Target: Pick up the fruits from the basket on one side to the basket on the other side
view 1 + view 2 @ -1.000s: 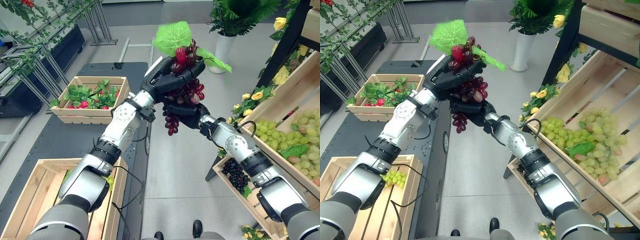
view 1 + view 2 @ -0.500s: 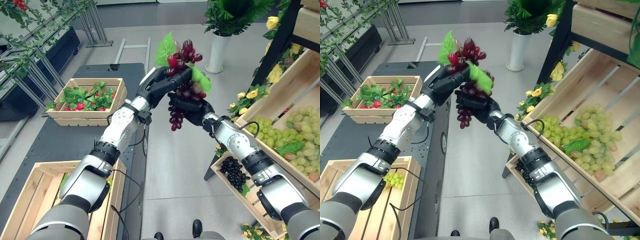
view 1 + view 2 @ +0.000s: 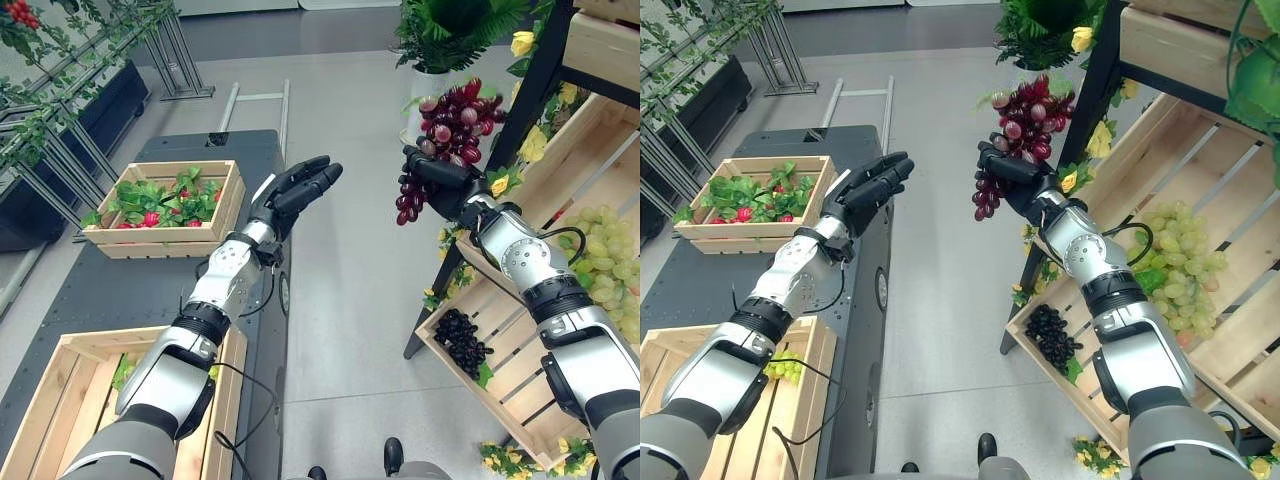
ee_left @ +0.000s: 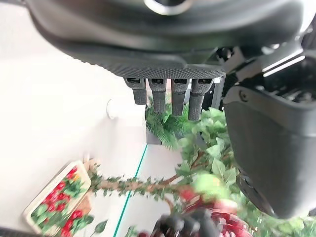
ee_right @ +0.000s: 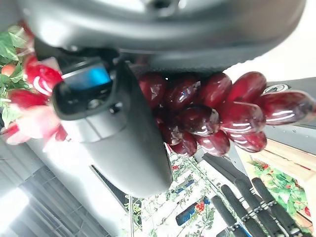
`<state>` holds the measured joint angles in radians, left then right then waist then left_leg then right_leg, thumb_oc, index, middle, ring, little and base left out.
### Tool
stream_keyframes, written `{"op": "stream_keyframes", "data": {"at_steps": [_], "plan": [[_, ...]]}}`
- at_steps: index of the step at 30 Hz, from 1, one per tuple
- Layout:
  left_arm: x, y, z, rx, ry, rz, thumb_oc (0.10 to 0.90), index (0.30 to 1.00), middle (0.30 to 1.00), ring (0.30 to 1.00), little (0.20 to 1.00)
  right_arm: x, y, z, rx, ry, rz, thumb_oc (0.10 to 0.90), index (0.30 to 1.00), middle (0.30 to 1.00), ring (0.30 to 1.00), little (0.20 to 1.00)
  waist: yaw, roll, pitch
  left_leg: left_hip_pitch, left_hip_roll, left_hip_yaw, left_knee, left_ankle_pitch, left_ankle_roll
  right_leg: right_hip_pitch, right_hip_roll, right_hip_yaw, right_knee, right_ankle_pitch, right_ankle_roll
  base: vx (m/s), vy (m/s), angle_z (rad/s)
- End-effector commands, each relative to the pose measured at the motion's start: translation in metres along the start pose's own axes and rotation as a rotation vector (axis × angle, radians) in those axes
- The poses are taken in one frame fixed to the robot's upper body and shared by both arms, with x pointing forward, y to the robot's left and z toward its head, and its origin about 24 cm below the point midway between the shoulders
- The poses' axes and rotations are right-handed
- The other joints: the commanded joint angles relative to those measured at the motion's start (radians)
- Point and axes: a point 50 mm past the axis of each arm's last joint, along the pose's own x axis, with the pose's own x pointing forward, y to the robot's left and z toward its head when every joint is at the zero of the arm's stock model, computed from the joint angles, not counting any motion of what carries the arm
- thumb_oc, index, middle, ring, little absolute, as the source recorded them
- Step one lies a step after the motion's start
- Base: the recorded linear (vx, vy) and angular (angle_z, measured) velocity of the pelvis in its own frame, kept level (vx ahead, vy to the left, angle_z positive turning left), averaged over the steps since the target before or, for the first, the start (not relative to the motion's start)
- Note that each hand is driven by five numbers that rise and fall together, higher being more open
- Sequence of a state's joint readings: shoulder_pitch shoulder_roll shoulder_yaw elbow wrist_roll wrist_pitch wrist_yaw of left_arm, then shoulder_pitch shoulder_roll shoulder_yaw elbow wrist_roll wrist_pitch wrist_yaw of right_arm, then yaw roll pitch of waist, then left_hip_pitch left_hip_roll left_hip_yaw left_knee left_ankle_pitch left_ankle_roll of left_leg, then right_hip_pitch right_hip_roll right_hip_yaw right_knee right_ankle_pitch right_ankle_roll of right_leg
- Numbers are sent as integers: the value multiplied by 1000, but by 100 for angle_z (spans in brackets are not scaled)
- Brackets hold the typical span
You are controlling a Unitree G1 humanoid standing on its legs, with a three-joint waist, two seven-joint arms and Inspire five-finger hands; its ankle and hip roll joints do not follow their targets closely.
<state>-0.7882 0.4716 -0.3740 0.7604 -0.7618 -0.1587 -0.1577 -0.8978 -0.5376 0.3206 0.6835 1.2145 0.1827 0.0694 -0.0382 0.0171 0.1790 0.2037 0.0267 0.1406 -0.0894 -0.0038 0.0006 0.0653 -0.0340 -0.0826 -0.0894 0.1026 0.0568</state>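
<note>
Left eye view: the right hand [image 3: 447, 180] is raised toward the far right, its fingers curled round a bunch of red grapes [image 3: 448, 135] held in the air just beside the dark shelf post [image 3: 520, 110]. Part of the bunch stands above the hand and a short tail hangs below it. The left hand [image 3: 296, 188] is held out near the middle, well apart from the grapes, fingers straight and empty. On the dark table [image 3: 130, 270] at the left stand a far crate of leaves and red fruit [image 3: 160, 205] and a near wooden crate [image 3: 60, 400]. On the right, a slanted shelf crate [image 3: 590, 200] holds green grapes [image 3: 600, 250], and a lower crate [image 3: 500, 370] holds black grapes [image 3: 462, 342].

Right eye view: the same scene. A small cluster of green grapes [image 3: 785, 368] lies in the near wooden crate by the left arm.

Left wrist view: the left hand's fingers [image 4: 168, 96] stretch out straight with nothing between them and the thumb. Beyond them, blurred, is what looks like the red bunch in the other hand.

Right wrist view: the thumb [image 5: 113, 133] presses against the red grapes, which bulge out from under the palm. The left hand's straight fingers show beyond.
</note>
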Motion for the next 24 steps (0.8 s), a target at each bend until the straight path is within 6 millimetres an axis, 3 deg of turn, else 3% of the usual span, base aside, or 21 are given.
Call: {"op": "stream_keyframes", "data": {"at_steps": [1,6,10,11,13,14,17,18,24], "plan": [[0,21,32,5,-185,95,800,900,900,900,900,6,19,31,7,-188,134,400,300,300,300,300,-4,-24,-162,-47,-48,-6,2,-75,4,43,36,-4,2,-95,-13,0,0,0],[-6,20,19,3,-166,107,800,900,900,900,900,2,19,17,-55,-142,169,400,300,300,300,300,-5,-28,-155,-47,-48,-5,2,-76,5,41,36,-1,2,-95,-14,7,-1,-3],[-18,20,-2,-21,-127,116,800,900,900,900,900,-3,20,4,-78,-111,199,400,300,300,300,300,-2,-33,-147,-48,-48,-5,2,-76,9,40,37,1,2,-94,-15,6,1,-2],[-27,17,-20,-50,-94,132,800,900,900,900,900,-7,20,-9,-106,-84,213,400,300,300,300,300,1,-37,-139,-49,-48,-6,2,-75,11,38,37,3,2,-93,-15,0,0,0],[-32,14,-31,-65,-71,141,800,900,900,900,900,-10,21,-16,-140,-61,224,400,300,300,300,300,2,-39,-136,-49,-49,-7,2,-75,12,38,37,5,2,-92,-15,0,0,0],[-43,11,-49,-93,-38,160,800,900,900,900,900,-14,21,-26,-189,-38,243,400,300,300,300,300,4,-43,-131,-49,-49,-7,2,-74,14,38,37,6,2,-92,-15,0,0,0],[-56,9,-69,-118,8,195,800,900,900,900,900,-21,23,-35,-270,-24,272,400,300,300,300,300,6,-49,-126,-48,-49,-6,2,-74,16,38,37,8,2,-90,-15,0,0,0],[-67,5,-83,-121,41,215,800,900,900,900,900,-25,26,-40,-327,-27,291,400,300,300,300,300,6,-54,-123,-48,-49,-5,2,-72,17,37,37,10,2,-87,-14,0,0,0],[-86,-1,-107,-107,98,248,800,900,900,900,900,-36,42,-52,-494,-6,419,400,300,300,300,300,7,-69,-112,-50,-50,1,2,-69,20,34,38,12,2,-83,-13,8,11,-2]]}}
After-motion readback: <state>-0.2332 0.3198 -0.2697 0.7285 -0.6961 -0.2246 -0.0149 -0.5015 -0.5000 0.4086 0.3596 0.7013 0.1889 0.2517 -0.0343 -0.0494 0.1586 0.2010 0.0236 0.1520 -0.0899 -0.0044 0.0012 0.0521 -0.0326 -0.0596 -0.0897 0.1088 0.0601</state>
